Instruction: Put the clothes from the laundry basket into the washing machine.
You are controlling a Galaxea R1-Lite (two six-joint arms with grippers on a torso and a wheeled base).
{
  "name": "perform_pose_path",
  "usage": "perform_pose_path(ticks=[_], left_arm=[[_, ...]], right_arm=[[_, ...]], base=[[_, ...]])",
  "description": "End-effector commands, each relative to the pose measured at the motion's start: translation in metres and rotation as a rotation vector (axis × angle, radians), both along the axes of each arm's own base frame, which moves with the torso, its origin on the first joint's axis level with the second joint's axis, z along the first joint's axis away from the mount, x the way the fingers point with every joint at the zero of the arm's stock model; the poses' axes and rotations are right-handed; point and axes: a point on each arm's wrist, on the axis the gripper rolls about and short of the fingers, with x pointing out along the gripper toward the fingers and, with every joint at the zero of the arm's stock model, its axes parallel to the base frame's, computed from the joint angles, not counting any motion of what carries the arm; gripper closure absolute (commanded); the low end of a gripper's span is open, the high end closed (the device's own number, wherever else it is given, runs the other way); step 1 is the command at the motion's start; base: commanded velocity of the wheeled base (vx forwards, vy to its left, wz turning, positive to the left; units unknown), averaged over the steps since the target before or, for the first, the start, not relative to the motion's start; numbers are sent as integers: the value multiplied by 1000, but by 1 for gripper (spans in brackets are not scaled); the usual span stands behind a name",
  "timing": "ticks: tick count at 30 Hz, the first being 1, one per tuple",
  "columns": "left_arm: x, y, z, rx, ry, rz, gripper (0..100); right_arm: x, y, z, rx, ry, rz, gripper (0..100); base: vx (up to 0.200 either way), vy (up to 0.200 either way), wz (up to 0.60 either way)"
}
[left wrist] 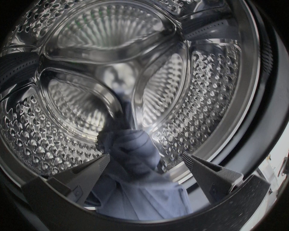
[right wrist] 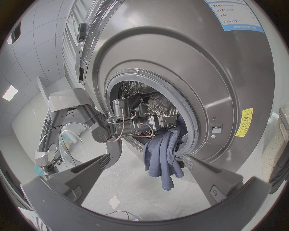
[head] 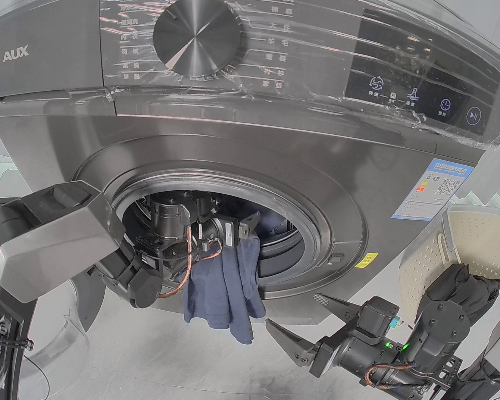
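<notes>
The washing machine (head: 302,174) is being faced from the front, with its round door (right wrist: 72,141) being held swung open on the robot's left. The left tool (left wrist: 144,159) is being held inside the drum (left wrist: 192,99), just past the opening. Its fingers (left wrist: 90,174) are being kept spread apart, and nothing is being gripped between them.

A blue garment (head: 226,291) is being draped over the lower rim of the opening. Part of it is lying bunched on the drum floor just beyond the left tool's fingertips, while the rest is hanging down outside the machine front towards the floor. Whether the fingers are touching the cloth is not being shown clearly.

The right tool (head: 295,311) is being held low in front of the machine, to the right of the hanging cloth and apart from it. It is being pointed towards the opening, its fingers are being kept wide apart, and it is carrying nothing.

A cream perforated laundry basket (head: 487,241) is being shown tilted at the right of the machine, near the right arm. Dark clothes (head: 463,286) are lying in its lower end, partly spilling over the rim.

A yellow sticker (head: 366,259) is being displayed on the machine front, just right of the opening.
</notes>
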Motion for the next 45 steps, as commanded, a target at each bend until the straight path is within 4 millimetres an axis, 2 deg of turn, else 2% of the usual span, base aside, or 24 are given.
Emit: perform_pose_path(ticks=[1, 2, 5, 19, 24, 25, 32, 36, 41, 45], left_arm=[[-17, -4, -10, 41, 52, -43, 0], [-17, -4, -10, 41, 52, -43, 0], [-15, -6, -26, 75, 78, -44, 0], [-16, -16, -56, 133, 119, -83, 0], [-10, -13, -62, 155, 112, -70, 0], [-10, -13, -63, 163, 108, -71, 100], [-4, -12, -50, 139, 70, -61, 100], [18, -18, -21, 35, -32, 6, 100], [33, -25, -1, -41, -116, 60, 100], [45, -22, 12, -87, -187, 105, 100]], right_arm=[[0, 0, 0, -1, 3, 2, 0], [0, 0, 0, -1, 3, 2, 0], [0, 0, 0, -1, 0, 2, 0], [0, 1, 0, 0, -1, 3, 0], [0, 1, 0, 2, -2, 3, 0], [0, 1, 0, 2, -2, 3, 0], [0, 1, 0, 1, -2, 2, 0], [0, 1, 0, 0, -1, 3, 0], [0, 1, 0, -1, 0, 3, 0], [0, 1, -1, -1, 3, 2, 0]], base=[[0, 0, 0], [0, 0, 0], [0, 0, 0], [0, 0, 0], [0, 0, 0], [0, 0, 0], [0, 0, 0], [0, 0, 0], [0, 0, 0], [0, 0, 0]])
